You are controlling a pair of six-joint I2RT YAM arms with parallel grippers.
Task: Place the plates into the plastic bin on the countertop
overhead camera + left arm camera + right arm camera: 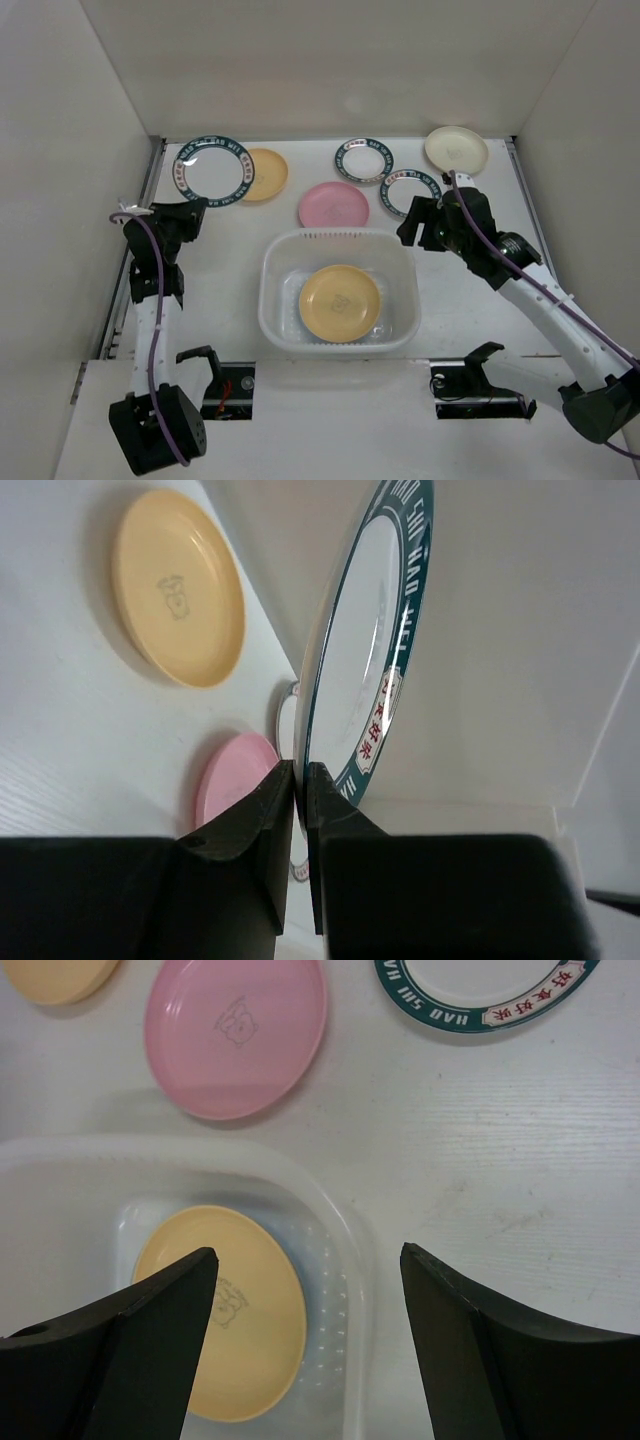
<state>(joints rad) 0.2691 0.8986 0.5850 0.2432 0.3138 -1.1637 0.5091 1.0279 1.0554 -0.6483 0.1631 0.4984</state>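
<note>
Green-rimmed plate (213, 170) at far left is pinched by its rim between the closed fingers of the left gripper (300, 770). Right gripper (308, 1252) hangs open over the far right corner of the bin (270, 300), which holds a yellow plate (340, 302).

Green-rimmed plate (372, 650), by the worktop's back left corner: glossy, glazed-looking, with sharp highlights on the white face. Yellow plate (180, 585) and pink plate (235, 1035): smooth, satin sheen, plastic look. Plastic bin (275, 262) — translucent white plastic, smooth walls, dotted perforated floor. Worktop (500, 1180): matt white with faint fine grain lines, like painted wood. Left gripper (300, 768) and right gripper (308, 1250): matt black, looks like plastic.
</note>
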